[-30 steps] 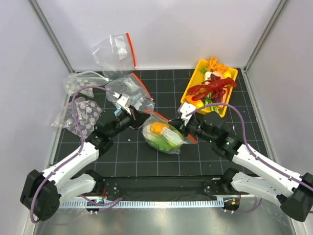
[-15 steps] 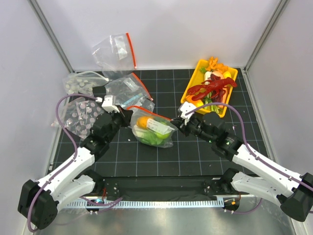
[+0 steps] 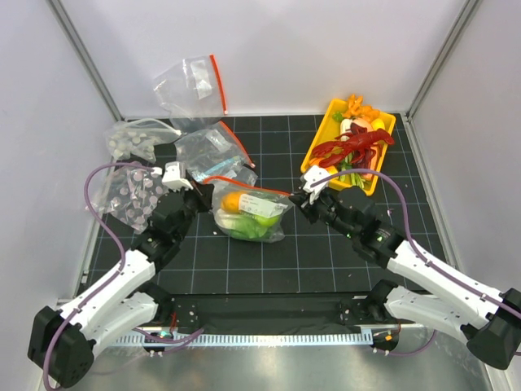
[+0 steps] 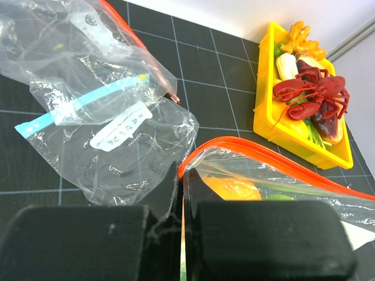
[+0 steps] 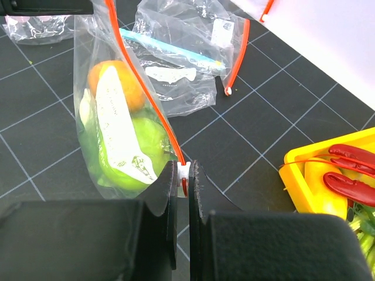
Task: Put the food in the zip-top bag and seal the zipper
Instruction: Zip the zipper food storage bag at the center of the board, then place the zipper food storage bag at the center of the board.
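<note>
The zip-top bag (image 3: 248, 216) hangs above the black mat between my two arms, with its white label (image 5: 117, 126) facing up. Inside it is the food: a yellow-orange piece (image 5: 114, 79), a round green fruit (image 5: 146, 137) and green leaves (image 3: 259, 230). The zipper (image 3: 248, 186) runs taut along the bag's far edge. At its left end my left gripper (image 4: 183, 172) is shut on the strip (image 4: 281, 158). My right gripper (image 5: 183, 175) is shut on the white slider at the zipper's right end (image 5: 146, 88).
A yellow tray (image 3: 323, 129) at the back right holds a red lobster (image 3: 352, 147) and other toy foods. Other clear bags (image 3: 213, 155) (image 3: 189, 85) and dotted pouches (image 3: 134, 194) (image 3: 130, 140) lie at the back left. Those clear bags (image 4: 111, 123) lie lower than the left gripper.
My left gripper has pulled the bag's left end leftward and away from the arms. The bag slid left and the zipper now runs straighter between both grippers. The right gripper barely moved.
</note>
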Robot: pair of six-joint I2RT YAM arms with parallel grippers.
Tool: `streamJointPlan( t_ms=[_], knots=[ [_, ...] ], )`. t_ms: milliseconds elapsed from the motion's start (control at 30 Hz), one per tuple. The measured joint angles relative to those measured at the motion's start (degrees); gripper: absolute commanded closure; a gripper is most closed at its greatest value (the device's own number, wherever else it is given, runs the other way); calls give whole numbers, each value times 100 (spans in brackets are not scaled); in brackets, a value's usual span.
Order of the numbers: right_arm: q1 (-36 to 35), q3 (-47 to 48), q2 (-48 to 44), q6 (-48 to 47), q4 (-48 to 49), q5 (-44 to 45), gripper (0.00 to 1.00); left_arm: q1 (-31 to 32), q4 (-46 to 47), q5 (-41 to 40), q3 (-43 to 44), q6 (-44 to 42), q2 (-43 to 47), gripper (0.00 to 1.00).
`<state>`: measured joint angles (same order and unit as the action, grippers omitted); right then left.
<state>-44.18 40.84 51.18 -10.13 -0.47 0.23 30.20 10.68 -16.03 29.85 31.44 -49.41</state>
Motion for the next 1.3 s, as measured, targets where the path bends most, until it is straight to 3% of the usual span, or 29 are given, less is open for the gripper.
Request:
streamJointPlan(
  t_ms=[300,533,867,933,1033,1067,1100,1300],
  knots=[
    [26,-55,-173,22,-2,291,99,-66,584,669,-343,-181,151,99],
    [55,-118,-391,24,-85,979,99,-98,894,1622,-153,-343,-446,100],
    [55,-98,-267,157,-278,1849,99,-96,1054,2050,-144,-341,-575,96],
    [55,-98,-271,179,-278,2000,99,-96,1137,2181,-144,-339,-623,85],
    [55,-98,-302,195,-278,2208,99,-96,1327,2415,-144,-345,-726,36],
    [55,-98,-321,197,-275,2302,99,-96,1408,2498,-144,-363,-763,8],
    [55,-101,-339,197,-275,2387,99,-96,1458,2542,-144,-343,-776,1],
    [59,-153,-337,72,-92,3042,99,-94,1443,2127,-175,-267,-448,0]
  ],
)
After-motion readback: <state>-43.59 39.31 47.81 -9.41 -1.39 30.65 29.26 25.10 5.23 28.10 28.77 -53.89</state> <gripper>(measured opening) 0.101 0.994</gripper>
